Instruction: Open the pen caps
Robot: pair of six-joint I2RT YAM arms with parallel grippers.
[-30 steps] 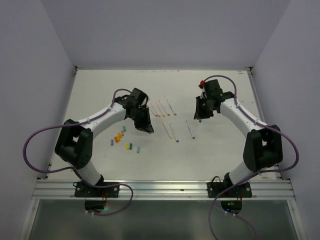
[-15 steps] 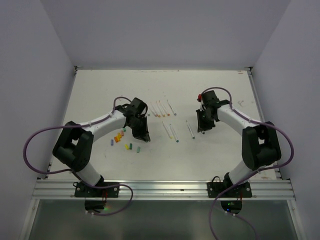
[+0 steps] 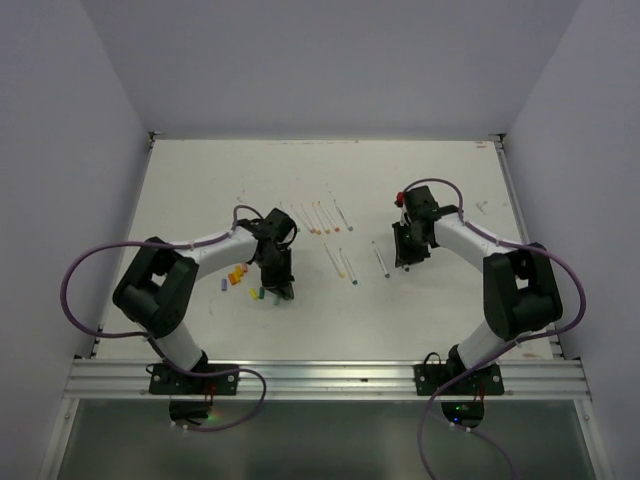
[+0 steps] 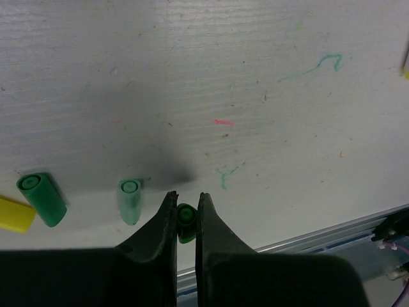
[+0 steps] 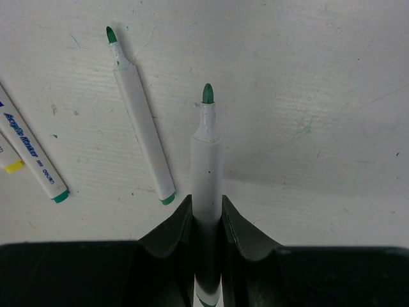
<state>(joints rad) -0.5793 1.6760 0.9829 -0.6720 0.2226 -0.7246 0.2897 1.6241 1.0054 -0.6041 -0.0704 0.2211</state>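
Note:
My left gripper is shut on a small dark green pen cap, low over the table beside the loose caps. A pale green cap, a dark green cap and a yellow cap lie just left of it. The cap cluster also shows in the top view. My right gripper is shut on an uncapped white pen with a green tip, held close over the table. Another uncapped green-tipped pen lies beside it.
A row of white pens lies at the table's middle, with more pens nearer. Another pen lies left of the right gripper. The table's near metal rail is close to the left gripper. Ink scribbles mark the tabletop.
My left gripper moved toward the near edge, down to the loose caps, carrying the green cap. My right gripper moved slightly nearer and lower with the pen.

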